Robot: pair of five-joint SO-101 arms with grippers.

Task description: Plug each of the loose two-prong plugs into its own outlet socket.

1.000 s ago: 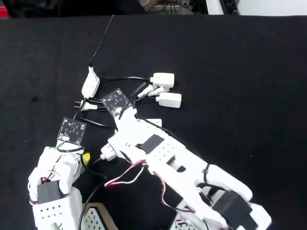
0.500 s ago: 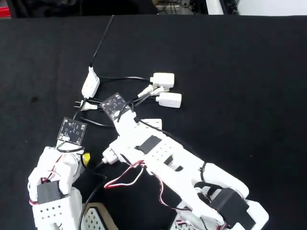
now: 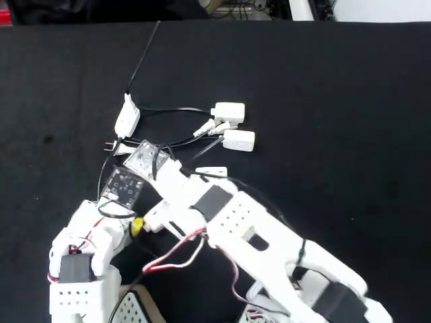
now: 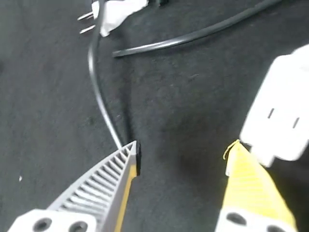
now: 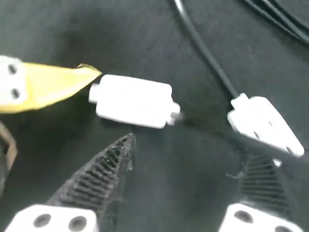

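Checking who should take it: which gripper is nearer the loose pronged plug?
Left, as best I can tell. The right gripper sits farther from the plug; the left gripper is nearer, the plug lying well ahead of its open jaws.

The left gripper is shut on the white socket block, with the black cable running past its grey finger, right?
No: the left gripper is open, jaws wide apart and holding nothing; the white socket block lies beside its yellow finger. The black cable does run past its grey finger. The left wrist view shows this.
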